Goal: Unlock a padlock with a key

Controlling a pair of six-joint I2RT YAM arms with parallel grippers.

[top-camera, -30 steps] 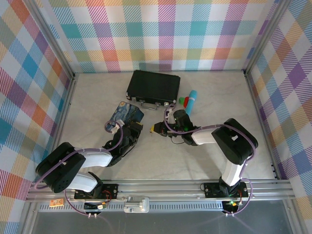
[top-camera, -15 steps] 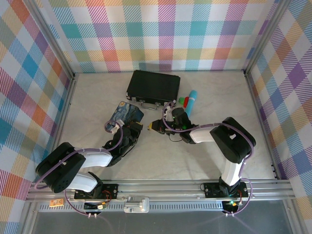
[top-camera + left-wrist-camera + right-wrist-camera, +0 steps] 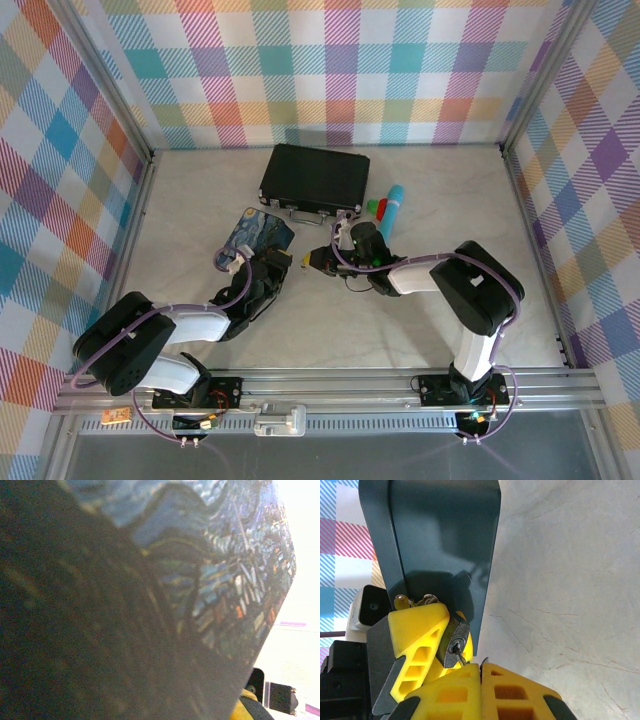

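Fingers first, from overhead: your left fingers (image 3: 281, 262) and right fingers (image 3: 320, 261) sit tip to tip over the table (image 3: 200, 200), just right of the blue tin (image 3: 258, 231). The black case (image 3: 314, 177) lies behind the tin, and the teal stick (image 3: 392, 209) is further off to the tin's right. Padlock and key are too tiny to pick out from up there.

Left wrist view: the tin's painted face (image 3: 225, 575) is right up against the lens, so it's no help on the grip.

Right wrist view is the good one. The padlock (image 3: 455, 639) is pinched by its dark body in the left fingers (image 3: 417, 625), keyhole facing the right fingers (image 3: 470, 680). Behind it is a dark panel (image 3: 445, 540), probably the tin's plain side. The right fingers are clamped together on the key (image 3: 460, 656), whose tip looks to be at or in the keyhole.

Handling-wise, I'd guess both are hard, smooth and very light. That means the lock can swivel in the pinch, and that thin key could slip or bend. Hold the lock by its flat sides with the shackle free, and turn gently.
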